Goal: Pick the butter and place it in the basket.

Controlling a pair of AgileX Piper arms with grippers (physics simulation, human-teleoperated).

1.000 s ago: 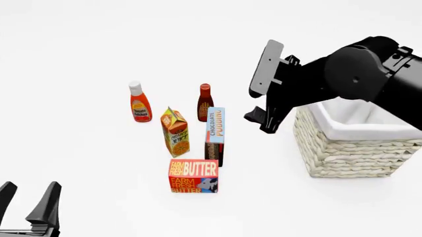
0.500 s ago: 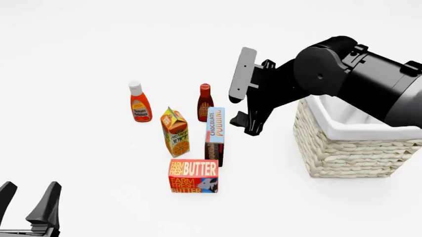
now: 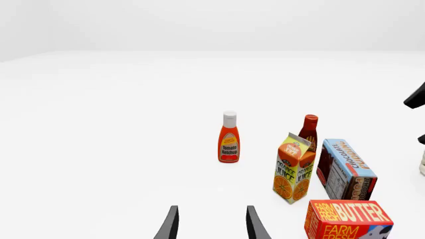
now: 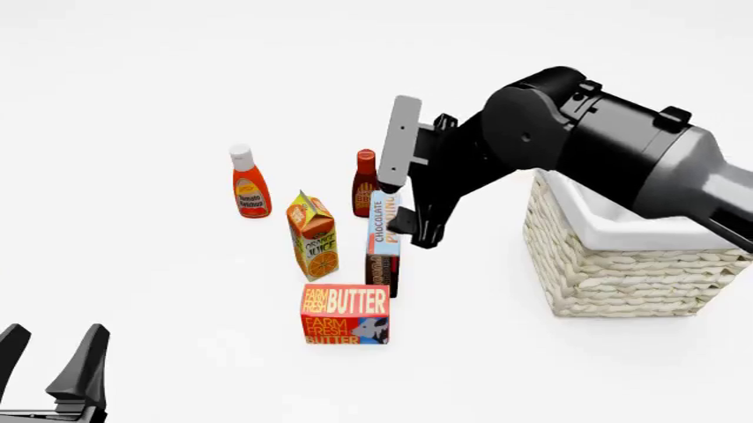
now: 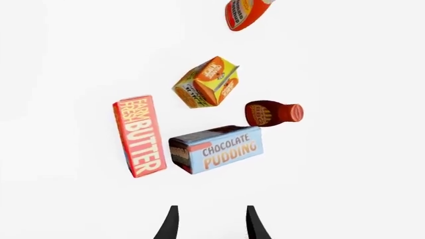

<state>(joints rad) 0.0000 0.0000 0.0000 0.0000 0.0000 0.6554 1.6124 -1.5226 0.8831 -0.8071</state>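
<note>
Swinging leftward from above the basket, the right hand now hangs open and empty over the chocolate pudding box; the butter stands untouched at the near edge of the group, so grasping likely comes next.

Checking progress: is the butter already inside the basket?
No, the butter stands on the table in front of the pudding box, apart from the basket.

Left pincer fingers parted, empty; butter nearby, beside juice carton, pudding box.
</note>
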